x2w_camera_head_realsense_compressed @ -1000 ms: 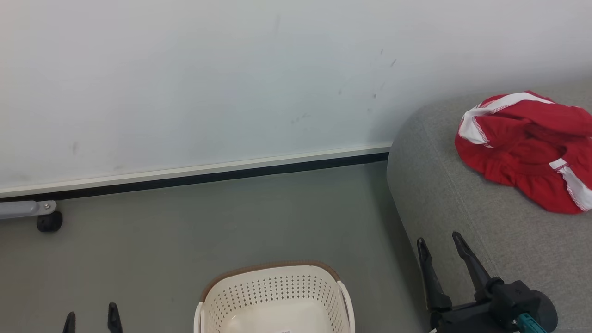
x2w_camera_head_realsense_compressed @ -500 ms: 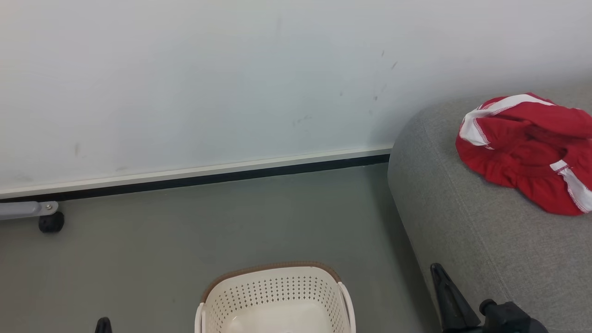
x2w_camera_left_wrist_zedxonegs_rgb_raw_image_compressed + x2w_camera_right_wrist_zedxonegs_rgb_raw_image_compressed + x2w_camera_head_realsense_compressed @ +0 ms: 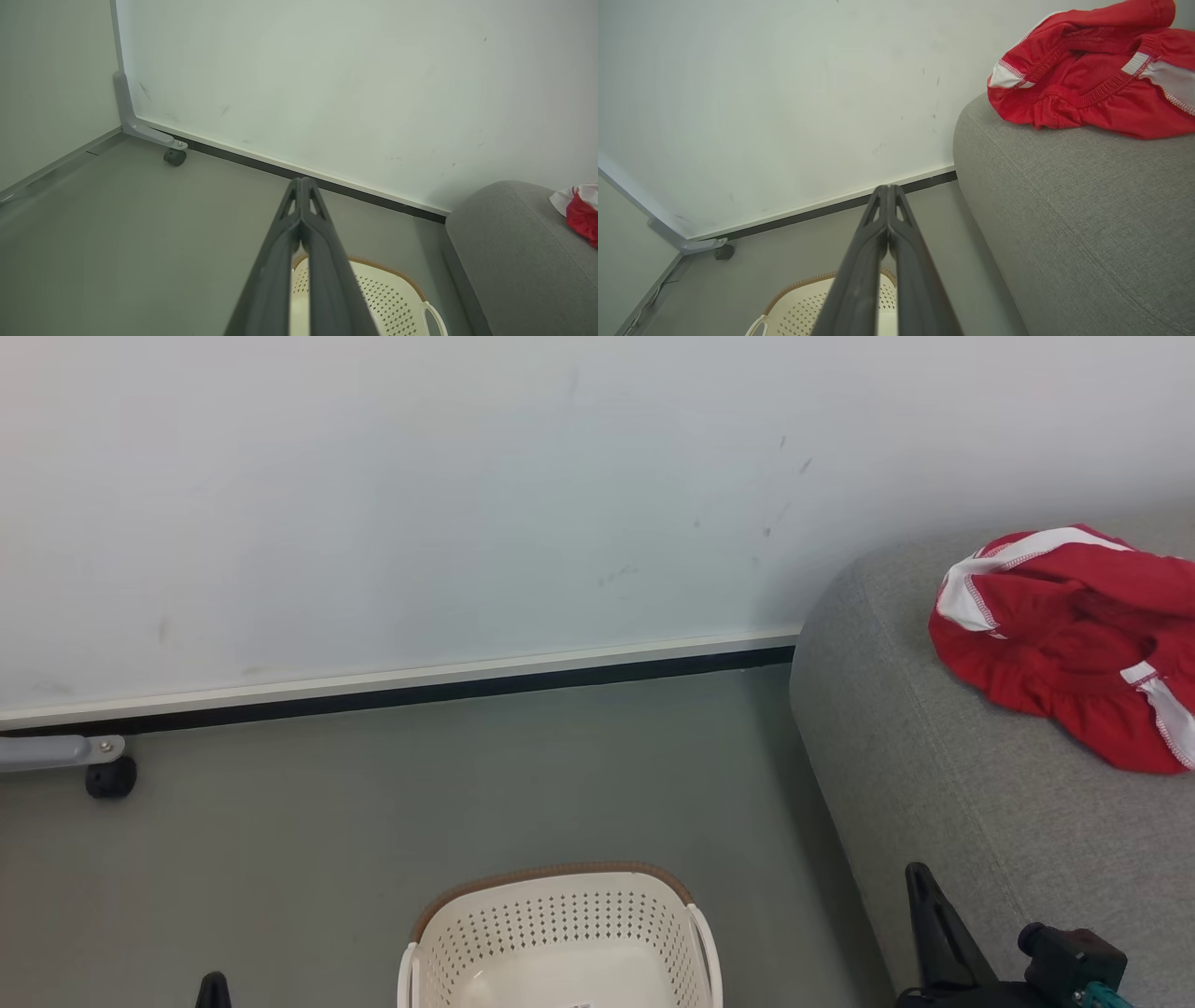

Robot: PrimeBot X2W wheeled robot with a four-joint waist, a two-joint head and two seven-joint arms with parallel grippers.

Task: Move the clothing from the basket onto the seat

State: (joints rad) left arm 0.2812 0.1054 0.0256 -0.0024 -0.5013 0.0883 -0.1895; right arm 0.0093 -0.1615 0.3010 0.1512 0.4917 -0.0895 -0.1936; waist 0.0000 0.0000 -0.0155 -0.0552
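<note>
Grey floor (image 3: 373, 821) mid-frame, clothing (image 3: 1064, 644) on seat (image 3: 934, 784) upper right, basket (image 3: 560, 915) bottom centre, left claw (image 3: 301, 182) and right claw (image 3: 887, 189) both pressed together.

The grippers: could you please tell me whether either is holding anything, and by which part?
Nothing is held. The left gripper and the right gripper are both shut with nothing between the fingers; the clothing lies on the seat, apart from both.

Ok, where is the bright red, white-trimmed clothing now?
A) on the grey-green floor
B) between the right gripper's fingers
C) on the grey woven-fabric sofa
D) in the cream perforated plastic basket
C: the bright red clothing lies bunched on top of the grey woven-fabric sofa, apart from the cream perforated plastic basket.
</note>
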